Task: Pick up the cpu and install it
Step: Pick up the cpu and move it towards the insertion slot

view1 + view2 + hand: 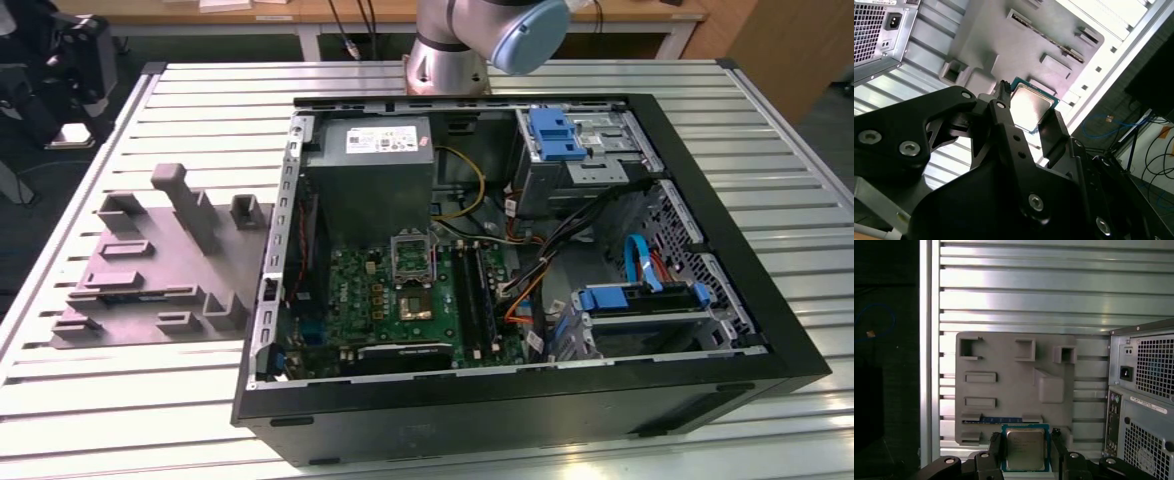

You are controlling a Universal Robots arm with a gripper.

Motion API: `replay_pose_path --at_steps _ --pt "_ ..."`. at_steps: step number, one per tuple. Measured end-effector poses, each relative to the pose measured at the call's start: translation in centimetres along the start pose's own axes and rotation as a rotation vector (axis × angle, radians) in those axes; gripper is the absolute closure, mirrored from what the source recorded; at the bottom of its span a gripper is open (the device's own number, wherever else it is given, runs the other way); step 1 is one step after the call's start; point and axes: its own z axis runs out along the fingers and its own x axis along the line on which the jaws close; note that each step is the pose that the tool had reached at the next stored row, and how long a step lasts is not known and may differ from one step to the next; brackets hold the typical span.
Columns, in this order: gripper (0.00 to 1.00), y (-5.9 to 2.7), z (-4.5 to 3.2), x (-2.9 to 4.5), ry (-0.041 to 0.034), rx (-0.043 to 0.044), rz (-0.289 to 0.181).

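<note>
Grips the cpu (1025,451) by two opposite rims in the closed hand (1026,437), hanging clear above the grey moulded tray (1004,390) on the slatted counter (1029,295). Looks light, thin and stiff, probably delicate underneath and slick on the metal lid; best kept pinched at the blue-green rim, level. In the exterior view, puts the tray at nine o'clock of the open computer case (534,405), the socket (411,253) inside it, crowded at twelve o'clock by the power supply (367,175). Open room above; case walls to clear.
</note>
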Motion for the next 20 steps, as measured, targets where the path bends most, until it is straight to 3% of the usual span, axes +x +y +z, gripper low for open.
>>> replay_pose_path --at_steps 20 --pt "0.53 0.0 0.01 -0.67 -0.0001 0.0 0.0"
